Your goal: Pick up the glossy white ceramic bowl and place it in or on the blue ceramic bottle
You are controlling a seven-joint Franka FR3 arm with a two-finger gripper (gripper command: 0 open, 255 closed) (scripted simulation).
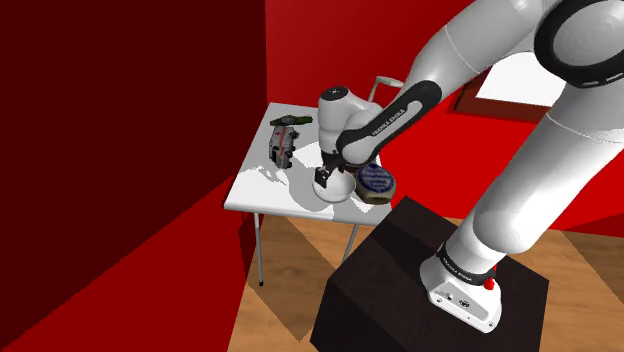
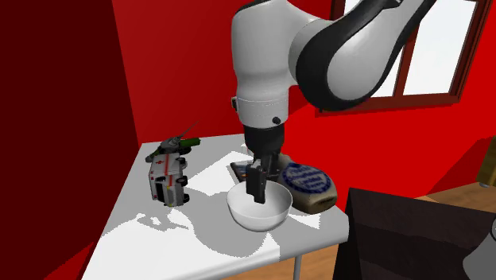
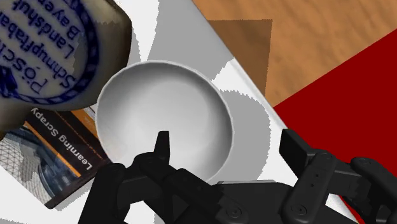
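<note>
The white bowl [image 2: 258,211] [image 1: 335,190] sits upright on the white table [image 2: 159,239], near its front corner. My gripper [image 2: 256,188] [image 1: 323,177] points down at the bowl's rim. In the wrist view the gripper [image 3: 226,143] is open: one finger [image 3: 163,145] is inside the bowl [image 3: 159,102], and the other [image 3: 294,147] is outside, apart from the rim. The bottle [image 2: 310,184] [image 3: 51,51] [image 1: 377,182] lies on its side right beside the bowl. It is beige with a round blue printed label.
A book [image 3: 57,159] [image 2: 238,169] lies partly under the bottle. A toy ambulance [image 2: 167,181] [image 1: 283,140] and a green item [image 2: 179,145] stand further back on the table. Red walls close in behind. The table edge and wooden floor [image 3: 305,38] lie close past the bowl.
</note>
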